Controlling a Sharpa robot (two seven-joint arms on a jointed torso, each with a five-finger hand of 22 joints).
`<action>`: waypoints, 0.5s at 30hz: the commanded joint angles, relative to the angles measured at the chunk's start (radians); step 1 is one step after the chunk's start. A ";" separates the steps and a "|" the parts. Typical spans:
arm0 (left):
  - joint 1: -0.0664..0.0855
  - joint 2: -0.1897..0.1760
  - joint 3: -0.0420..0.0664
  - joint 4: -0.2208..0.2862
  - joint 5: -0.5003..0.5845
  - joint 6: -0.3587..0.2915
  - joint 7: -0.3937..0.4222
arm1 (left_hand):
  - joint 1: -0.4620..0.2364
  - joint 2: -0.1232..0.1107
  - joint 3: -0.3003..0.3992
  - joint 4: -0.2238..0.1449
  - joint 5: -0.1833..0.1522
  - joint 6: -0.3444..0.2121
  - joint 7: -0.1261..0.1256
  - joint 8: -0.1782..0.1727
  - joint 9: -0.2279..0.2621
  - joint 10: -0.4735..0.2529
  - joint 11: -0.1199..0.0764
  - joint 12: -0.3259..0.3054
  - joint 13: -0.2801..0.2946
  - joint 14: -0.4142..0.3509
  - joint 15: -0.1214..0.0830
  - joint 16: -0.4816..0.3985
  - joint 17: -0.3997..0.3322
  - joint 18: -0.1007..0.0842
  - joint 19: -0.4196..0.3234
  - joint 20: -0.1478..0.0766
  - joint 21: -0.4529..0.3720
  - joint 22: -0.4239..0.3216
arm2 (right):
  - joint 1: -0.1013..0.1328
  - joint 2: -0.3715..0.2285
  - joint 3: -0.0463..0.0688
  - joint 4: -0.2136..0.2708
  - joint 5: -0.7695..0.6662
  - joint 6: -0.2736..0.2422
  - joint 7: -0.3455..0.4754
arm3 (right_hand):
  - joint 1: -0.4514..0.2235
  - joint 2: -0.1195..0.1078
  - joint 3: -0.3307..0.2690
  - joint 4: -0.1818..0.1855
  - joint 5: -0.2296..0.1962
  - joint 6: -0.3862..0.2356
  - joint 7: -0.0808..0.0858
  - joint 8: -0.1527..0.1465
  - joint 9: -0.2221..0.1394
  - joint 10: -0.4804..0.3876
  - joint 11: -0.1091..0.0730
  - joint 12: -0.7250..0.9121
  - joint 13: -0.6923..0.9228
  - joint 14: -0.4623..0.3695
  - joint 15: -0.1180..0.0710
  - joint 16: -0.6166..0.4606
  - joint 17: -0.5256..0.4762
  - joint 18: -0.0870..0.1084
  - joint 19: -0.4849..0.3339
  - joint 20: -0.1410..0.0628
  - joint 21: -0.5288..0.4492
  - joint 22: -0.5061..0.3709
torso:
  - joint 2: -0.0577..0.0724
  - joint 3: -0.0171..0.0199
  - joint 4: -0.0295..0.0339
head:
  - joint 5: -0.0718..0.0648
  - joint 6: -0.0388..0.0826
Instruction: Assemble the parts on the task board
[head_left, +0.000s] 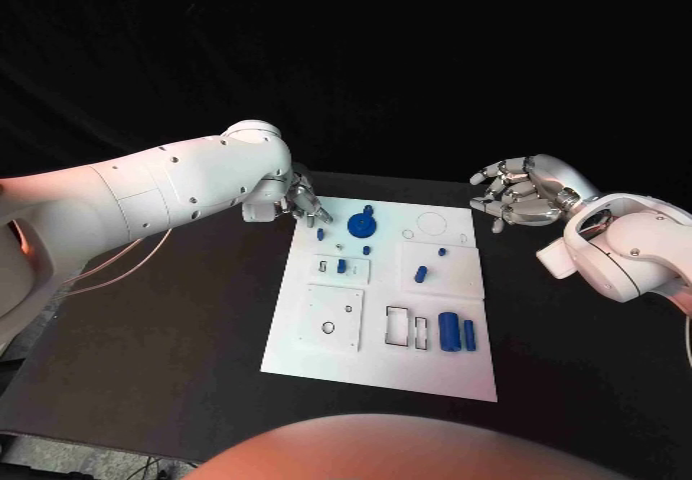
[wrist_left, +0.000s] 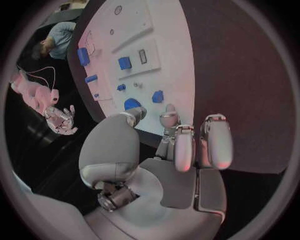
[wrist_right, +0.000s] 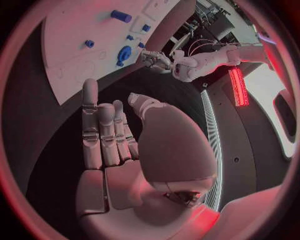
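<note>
The white task board (head_left: 325, 350) lies in the middle of the black table. A big round blue part (head_left: 361, 224) sits near its far left corner, with small blue parts (head_left: 420, 272) scattered below it and two blue cylinders (head_left: 459, 332) near the front right. My left hand (head_left: 296, 200) hovers at the board's far left corner, beside the round part (wrist_left: 131, 104), fingers (wrist_left: 215, 142) apart and holding nothing. My right hand (head_left: 516, 192) hangs off the board's far right corner, fingers (wrist_right: 100, 130) extended and empty.
Recessed outlines (head_left: 335, 320) mark the board's front half, and a ring outline (head_left: 430, 221) marks its far right. Bare black table (head_left: 159, 330) surrounds the board. A thin cable (head_left: 123, 262) trails under my left arm.
</note>
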 joint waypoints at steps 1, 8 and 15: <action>-0.002 0.005 0.000 -0.002 -0.005 0.009 0.024 | -0.010 0.006 -0.007 -0.001 -0.007 0.001 -0.002 -0.003 -0.003 -0.002 0.003 0.001 -0.001 0.091 0.008 0.001 0.218 -0.010 -0.001 0.009 -0.003 0.002 | -0.001 0.002 0.000 0.000 -0.009 0.002 0.011 | 0.001 0.002 0.000 -0.004 0.004 -0.006 0.041 0.003 -0.001 -0.003 0.000 0.006 -0.001 -0.004 -0.001 0.000 0.001 0.012 0.005 0.000 -0.006 -0.001 | -0.002 0.0012 0.0007 | 0.001 -0.003; -0.004 0.006 0.000 -0.008 -0.003 0.027 0.022 | -0.005 0.016 -0.012 -0.002 -0.007 0.022 -0.008 0.006 -0.006 -0.001 -0.001 0.003 0.000 0.092 0.005 0.002 0.220 -0.010 -0.001 0.008 -0.002 0.003 | -0.001 0.003 0.000 0.000 -0.009 0.002 0.011 | 0.001 0.002 0.000 -0.004 0.004 -0.006 0.041 0.003 -0.001 -0.003 0.000 0.006 -0.001 -0.004 -0.001 0.000 0.001 0.012 0.005 0.000 -0.006 -0.001 | -0.001 0.0010 0.0016 | 0.001 -0.005; -0.009 0.007 -0.001 -0.015 0.000 0.033 0.024 | 0.011 0.026 -0.011 -0.004 -0.005 0.030 -0.010 0.010 -0.009 0.000 -0.004 0.005 0.001 0.092 0.003 0.002 0.220 -0.010 0.000 0.006 -0.001 0.005 | -0.002 0.004 0.000 0.000 -0.009 0.003 0.011 | -0.001 0.003 0.000 -0.003 0.005 -0.006 0.041 0.004 -0.001 -0.003 0.000 0.006 -0.003 -0.003 -0.001 0.002 0.002 0.011 0.006 0.000 -0.007 -0.001 | -0.001 0.0011 0.0003 | 0.002 -0.006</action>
